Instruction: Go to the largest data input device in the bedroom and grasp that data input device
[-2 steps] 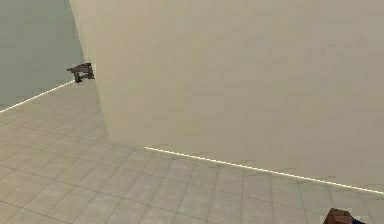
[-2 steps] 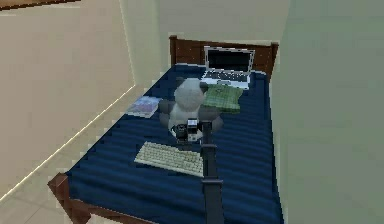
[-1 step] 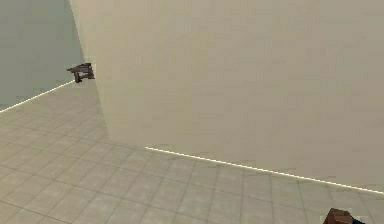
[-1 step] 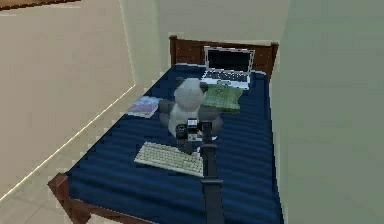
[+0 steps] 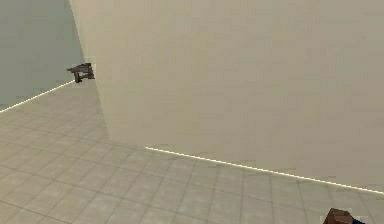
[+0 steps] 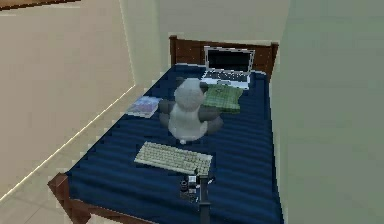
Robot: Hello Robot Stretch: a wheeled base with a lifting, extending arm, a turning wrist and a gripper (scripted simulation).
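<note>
A pale beige keyboard (image 6: 173, 157) lies flat on the dark blue bed (image 6: 240, 150) in the arm side view, toward the bed's foot. An open laptop (image 6: 228, 68) stands by the wooden headboard. The arm's dark bar rises from the bottom edge, and my gripper (image 6: 190, 185) is just below the keyboard's right end, over the blue cover. I cannot tell whether it touches the keyboard or holds anything.
A grey plush toy (image 6: 186, 110) sits mid-bed, with a green cushion (image 6: 224, 98) behind it and a book (image 6: 146, 106) at the bed's left edge. A cream wall (image 5: 240, 80) stands close in the forward view over tiled floor (image 5: 90, 170). A small dark object (image 5: 82, 71) sits beyond the wall's corner.
</note>
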